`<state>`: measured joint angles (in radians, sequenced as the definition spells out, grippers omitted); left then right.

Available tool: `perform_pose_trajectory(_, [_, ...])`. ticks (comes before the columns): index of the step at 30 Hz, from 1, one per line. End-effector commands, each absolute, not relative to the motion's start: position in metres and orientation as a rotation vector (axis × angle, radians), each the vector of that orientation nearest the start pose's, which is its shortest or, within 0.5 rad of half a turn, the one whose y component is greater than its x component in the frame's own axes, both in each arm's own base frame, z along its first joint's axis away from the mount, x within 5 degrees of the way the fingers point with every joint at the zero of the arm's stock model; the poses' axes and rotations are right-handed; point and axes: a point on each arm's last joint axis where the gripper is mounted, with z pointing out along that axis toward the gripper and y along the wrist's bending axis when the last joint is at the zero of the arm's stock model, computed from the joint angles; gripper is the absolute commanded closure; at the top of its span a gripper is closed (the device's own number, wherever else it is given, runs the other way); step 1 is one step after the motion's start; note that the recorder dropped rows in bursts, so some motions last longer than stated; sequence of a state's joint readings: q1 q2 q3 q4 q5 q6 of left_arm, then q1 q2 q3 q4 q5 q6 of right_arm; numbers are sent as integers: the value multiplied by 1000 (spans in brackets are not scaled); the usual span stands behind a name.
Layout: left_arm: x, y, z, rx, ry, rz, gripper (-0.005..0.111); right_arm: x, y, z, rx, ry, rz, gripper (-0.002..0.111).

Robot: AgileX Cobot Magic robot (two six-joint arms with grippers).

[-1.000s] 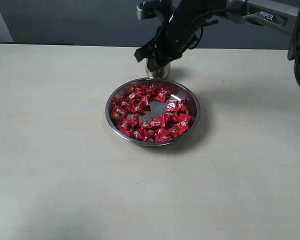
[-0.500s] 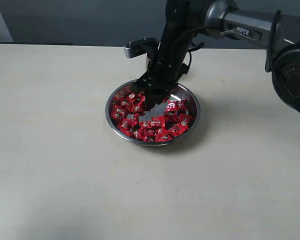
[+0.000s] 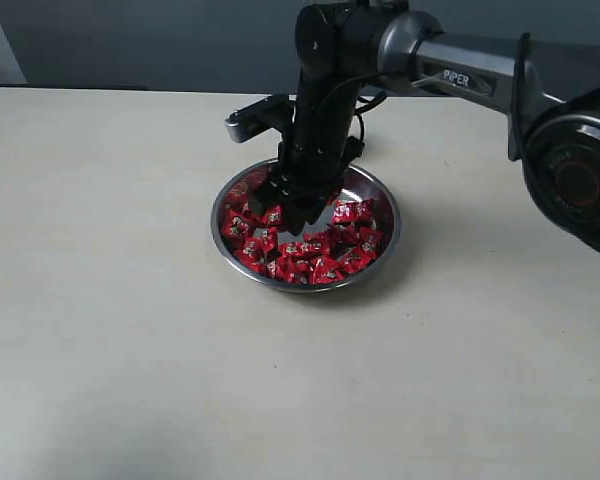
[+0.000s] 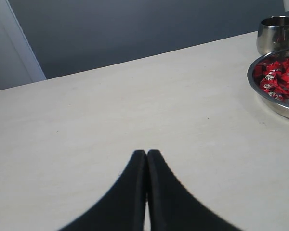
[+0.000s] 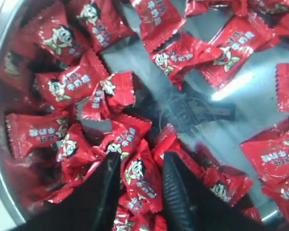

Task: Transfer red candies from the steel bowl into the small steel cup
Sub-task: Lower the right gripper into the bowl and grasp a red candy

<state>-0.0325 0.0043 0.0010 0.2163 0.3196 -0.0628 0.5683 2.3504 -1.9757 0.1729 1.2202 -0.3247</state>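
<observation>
Right gripper (image 5: 142, 159) is above the steel bowl (image 3: 306, 289), on the side where the pile is thick. Its jaws stand a moderate gap apart, above the red candies (image 5: 137, 175). No candy lies between the two fingers yet, so nothing is held. The red candies (image 3: 320, 255) are spread around the bowl, with a bare steel patch at the centre. The bowl sits mid-table (image 3: 110, 300). The small steel cup (image 4: 274, 33) stands upright just beside the bowl's rim. In the exterior view it is hidden behind the right arm, and its contents can't be seen. Left gripper (image 4: 146, 156) is well off to the side over bare table, jaws pressed together and empty.
</observation>
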Motion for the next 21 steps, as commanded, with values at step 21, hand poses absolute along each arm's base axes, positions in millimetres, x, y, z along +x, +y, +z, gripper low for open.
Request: perform_pose_trajectory(21, [54,4,186,107,1788,137,106,426,281,129,-1096,2586,189,59])
